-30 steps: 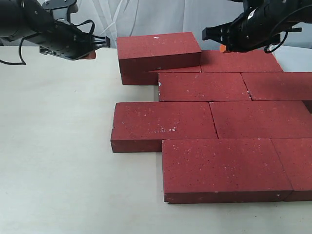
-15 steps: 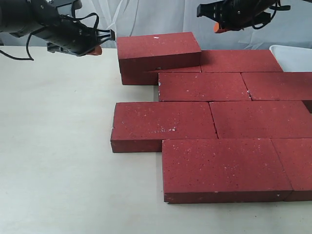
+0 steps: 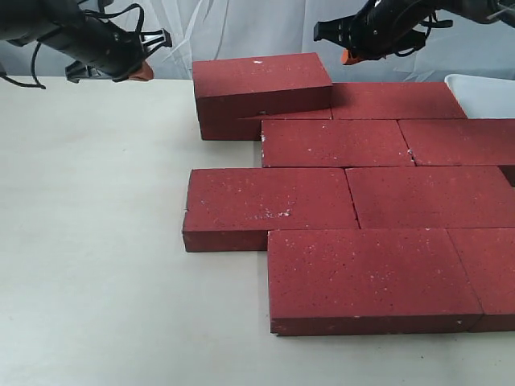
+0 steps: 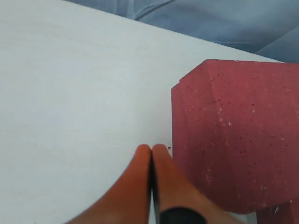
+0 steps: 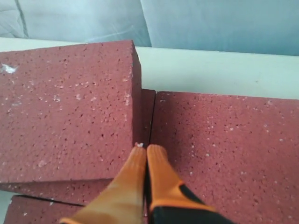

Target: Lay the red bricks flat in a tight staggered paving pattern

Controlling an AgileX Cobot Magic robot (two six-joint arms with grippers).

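Several red bricks (image 3: 338, 143) lie flat in staggered rows on the white table (image 3: 88, 241). One red brick (image 3: 261, 84) rests on top of another at the far left of the back row, slightly tilted; the same stacked brick (image 5: 65, 107) (image 4: 238, 135) shows in both wrist views. My left gripper (image 3: 143, 72) hovers shut and empty to the left of that stacked brick, orange fingertips (image 4: 144, 154) pressed together. My right gripper (image 3: 346, 56) is shut and empty above the back row, just right of the stacked brick, over the seam between bricks (image 5: 146, 148).
A white tray (image 3: 483, 92) sits at the back right beside the bricks. A grey-blue curtain (image 3: 241, 28) hangs behind the table. The bare tabletop extends across the left and the front.
Both arms have drawn back from the bricks. The right gripper moved back and left, uncovering the white tray. The bricks have not moved.
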